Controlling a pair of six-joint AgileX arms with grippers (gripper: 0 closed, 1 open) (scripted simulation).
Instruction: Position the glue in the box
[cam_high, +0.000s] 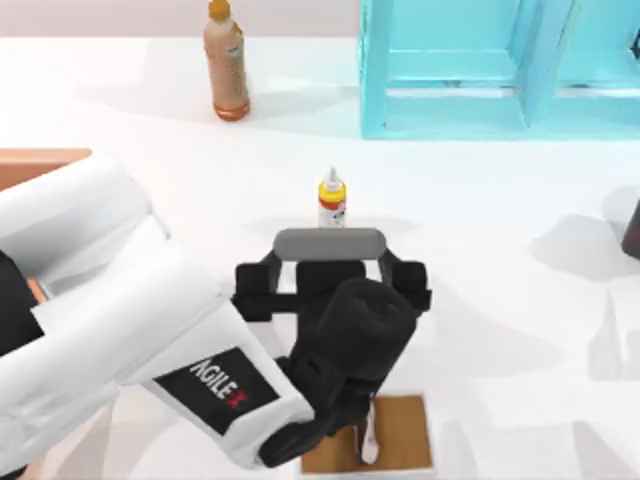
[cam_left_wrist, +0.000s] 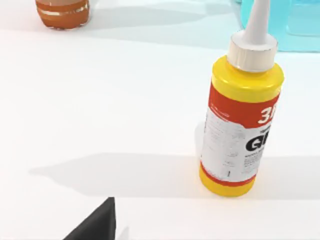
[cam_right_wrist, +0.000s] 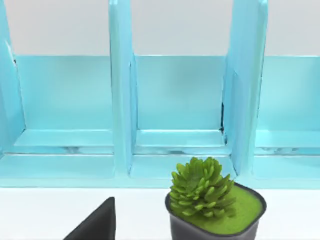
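Left arm poised over the table's middle, glue upright just beyond its gripper.

The glue (cam_high: 332, 197) stood upright on the white table (cam_high: 480, 200), centre frame, apart from the left gripper (cam_high: 331, 262) below it; whether its fingers were apart or together I cannot tell. The box (cam_high: 35, 165) showed at the left edge. An orange-brown bottle (cam_high: 226, 62) stood upper left, a light-blue shelf unit (cam_high: 450, 70) upper right.

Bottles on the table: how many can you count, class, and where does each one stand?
2. The glue stands upright mid-table, just beyond the left gripper. The orange-brown drink bottle stands at the far edge, left of the light-blue shelf unit. The arm may hide others.
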